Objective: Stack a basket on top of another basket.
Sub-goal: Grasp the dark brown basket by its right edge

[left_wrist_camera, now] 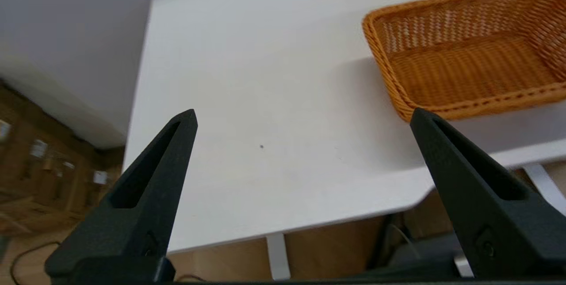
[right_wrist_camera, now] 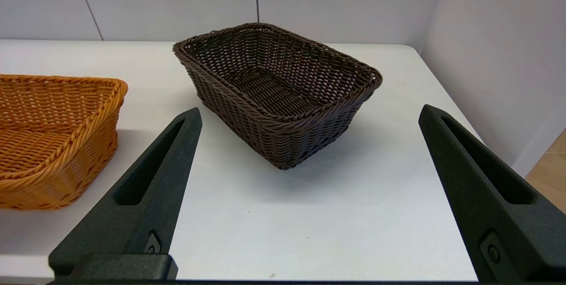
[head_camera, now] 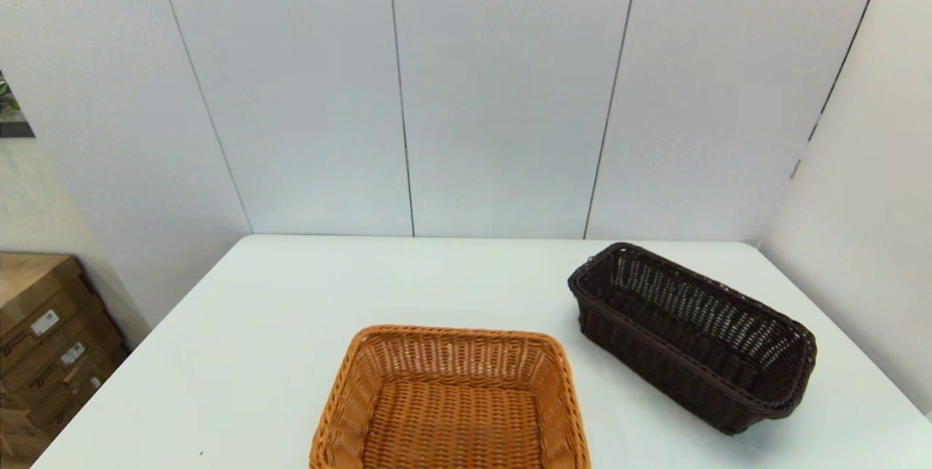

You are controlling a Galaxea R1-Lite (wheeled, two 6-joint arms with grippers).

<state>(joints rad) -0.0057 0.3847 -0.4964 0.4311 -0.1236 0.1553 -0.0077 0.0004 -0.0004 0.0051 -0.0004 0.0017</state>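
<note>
Two woven wicker baskets sit apart on the smooth white bench (head_camera: 291,323): the dark basket (head_camera: 692,338), near-black with open-weave sides and a braided rim, lies angled on the right, and the orange basket (head_camera: 451,400), tighter-woven with flaring sides, sits at the near edge in the middle. The left tool (left_wrist_camera: 303,119) hangs over the bench's left front corner, black tapered fingers spread wide and empty. The right tool (right_wrist_camera: 309,112) hovers low at the near edge, facing the dark basket, fingers equally wide apart, holding nothing.
</note>
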